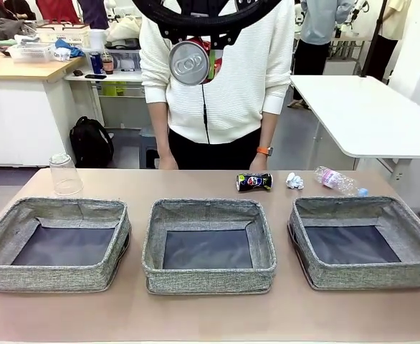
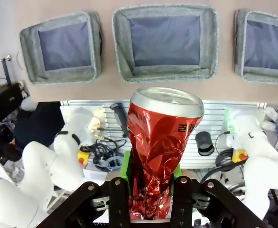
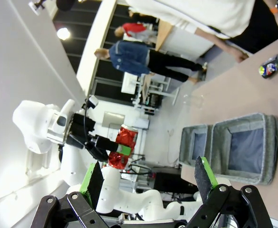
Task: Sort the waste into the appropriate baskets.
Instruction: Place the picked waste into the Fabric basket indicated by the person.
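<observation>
My left gripper (image 2: 151, 172) is shut on the crushed red can (image 2: 162, 142), held sideways between the green pads high above the three grey baskets (image 2: 60, 78) (image 2: 165, 76) (image 2: 264, 78). In the front view the can's silver end (image 1: 189, 62) hangs near the top, over the middle basket (image 1: 208, 276), with the left basket (image 1: 52, 276) and right basket (image 1: 368, 276) beside it. Behind the baskets lie a dark-blue can (image 1: 254, 182), a paper wad (image 1: 294, 180) and a clear bottle (image 1: 337, 180); a clear cup (image 1: 65, 174) stands upside down at the far left. My right gripper (image 3: 148, 183) is open and holds nothing.
A person in a white sweater (image 1: 217, 79) stands at the far edge, both arms hanging down. A white table (image 1: 368, 115) lies beyond at the right. The right wrist view catches my left arm with the red can (image 3: 122, 142) off the table's side.
</observation>
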Available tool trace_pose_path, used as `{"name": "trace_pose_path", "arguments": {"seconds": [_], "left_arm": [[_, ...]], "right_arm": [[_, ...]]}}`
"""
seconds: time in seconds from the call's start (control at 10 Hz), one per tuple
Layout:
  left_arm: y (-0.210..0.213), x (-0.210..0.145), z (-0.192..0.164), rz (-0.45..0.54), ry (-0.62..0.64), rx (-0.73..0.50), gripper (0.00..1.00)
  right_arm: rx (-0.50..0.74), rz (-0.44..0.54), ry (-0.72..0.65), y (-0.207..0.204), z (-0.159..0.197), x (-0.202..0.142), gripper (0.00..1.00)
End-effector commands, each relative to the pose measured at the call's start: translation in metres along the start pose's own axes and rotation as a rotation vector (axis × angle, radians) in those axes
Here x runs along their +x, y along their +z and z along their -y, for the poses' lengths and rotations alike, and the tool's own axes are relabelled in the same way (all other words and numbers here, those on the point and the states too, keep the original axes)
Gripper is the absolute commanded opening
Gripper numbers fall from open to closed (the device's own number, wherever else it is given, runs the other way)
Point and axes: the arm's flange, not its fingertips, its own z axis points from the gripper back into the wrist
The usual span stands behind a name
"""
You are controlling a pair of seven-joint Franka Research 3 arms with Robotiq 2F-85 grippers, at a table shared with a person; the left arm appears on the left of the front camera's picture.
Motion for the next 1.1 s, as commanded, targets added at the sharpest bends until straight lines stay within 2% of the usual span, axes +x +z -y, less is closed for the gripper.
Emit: {"name": "trace_pose_path", "arguments": {"seconds": [0.0, 1.0], "left_arm": [[0.0017, -0.0018, -0.0021, -0.008, -0.012, -0.008, 0.35], [0.0017, -0.0018, -0.0021, -0.008, -0.012, -0.008, 0.35]], "right_arm": [[0.03, 0.002, 0.025, -0.0027, -0.001, 0.0025, 1.0], [0.03, 0.002, 0.025, -0.0027, -0.001, 0.0025, 1.0]]}}
